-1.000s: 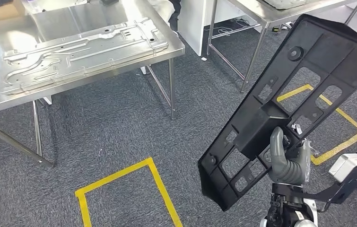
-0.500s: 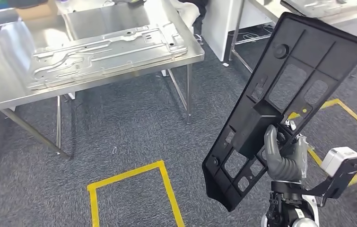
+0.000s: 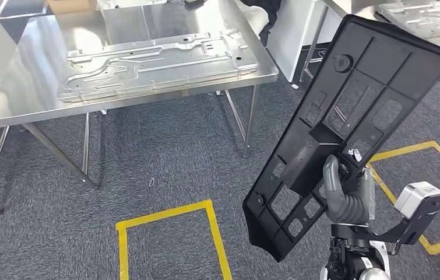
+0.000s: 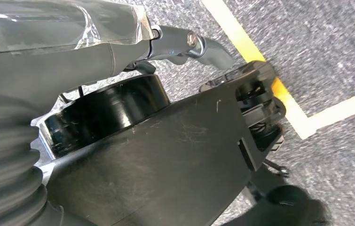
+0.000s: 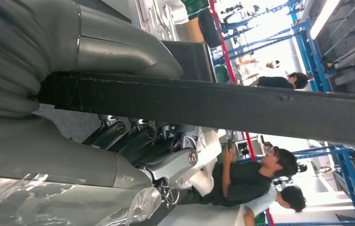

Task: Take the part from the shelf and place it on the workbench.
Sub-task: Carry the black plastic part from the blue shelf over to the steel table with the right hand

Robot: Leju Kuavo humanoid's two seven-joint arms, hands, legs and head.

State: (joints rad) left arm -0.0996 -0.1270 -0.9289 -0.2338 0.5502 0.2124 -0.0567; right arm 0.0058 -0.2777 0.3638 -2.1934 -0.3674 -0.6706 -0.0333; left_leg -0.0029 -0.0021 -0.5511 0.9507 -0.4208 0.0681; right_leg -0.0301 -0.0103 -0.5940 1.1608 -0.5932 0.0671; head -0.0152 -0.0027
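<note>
Right hand [image 3: 348, 195] gripping black part [image 3: 351, 111] at its lower middle, panel tilted upright above hand, right of workbench [image 3: 25, 99]; left hand [image 4: 119, 52] state unclear.

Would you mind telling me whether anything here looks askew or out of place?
Nothing looks damaged or spilled. The black part is tilted, leaning over the floor, because the right hand grips it low down. The metal panel lies flat on the workbench, slightly angled to the bench edge.

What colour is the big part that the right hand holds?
Black. The part shows best in the head view, held by the right hand.
</note>
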